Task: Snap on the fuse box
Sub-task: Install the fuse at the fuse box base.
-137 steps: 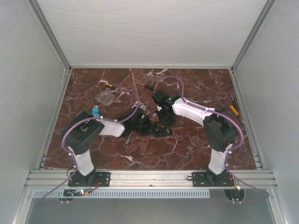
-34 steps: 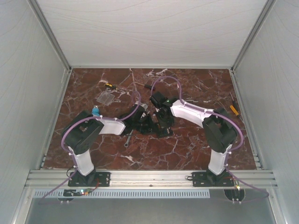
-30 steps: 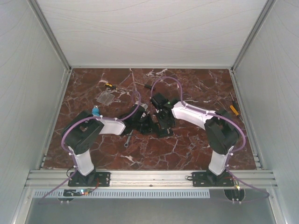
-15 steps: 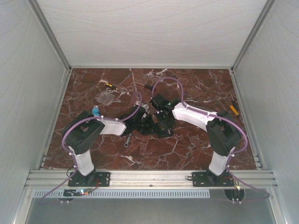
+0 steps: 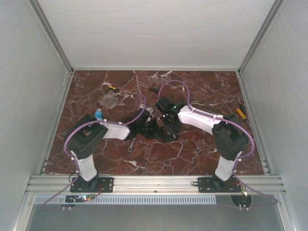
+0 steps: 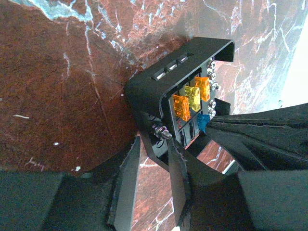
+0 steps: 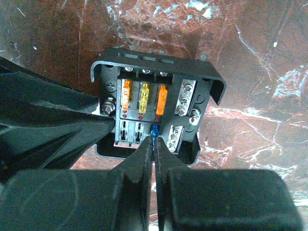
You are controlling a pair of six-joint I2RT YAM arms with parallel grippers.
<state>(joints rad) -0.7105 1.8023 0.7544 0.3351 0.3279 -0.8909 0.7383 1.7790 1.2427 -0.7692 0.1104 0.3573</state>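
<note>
Pinching, right fingers (image 7: 142,166): closed tip to tip on a blue fuse (image 7: 154,130), held at the lower row of slots in the fuse box (image 7: 159,65)
Gripping, left fingers (image 6: 128,175): clamped on the fuse box's near edge, one finger on each side of it
Fuse box: at the middle of the table (image 5: 192,151), between the two wrists, open face toward the right fingers; whether it rests on the table I cannot tell
Upper row: three fuses (image 7: 144,98), orange, yellow, orange, side by side, with screw terminals (image 7: 185,98) just to their right
Clear cover (image 5: 109,100): flat on the table at far left, well apart from the box
Screwdrivers: one (image 5: 113,88) just behind the cover, another (image 5: 240,113) at the right edge
Wrench (image 5: 131,144): on the table near the left wrist
</note>
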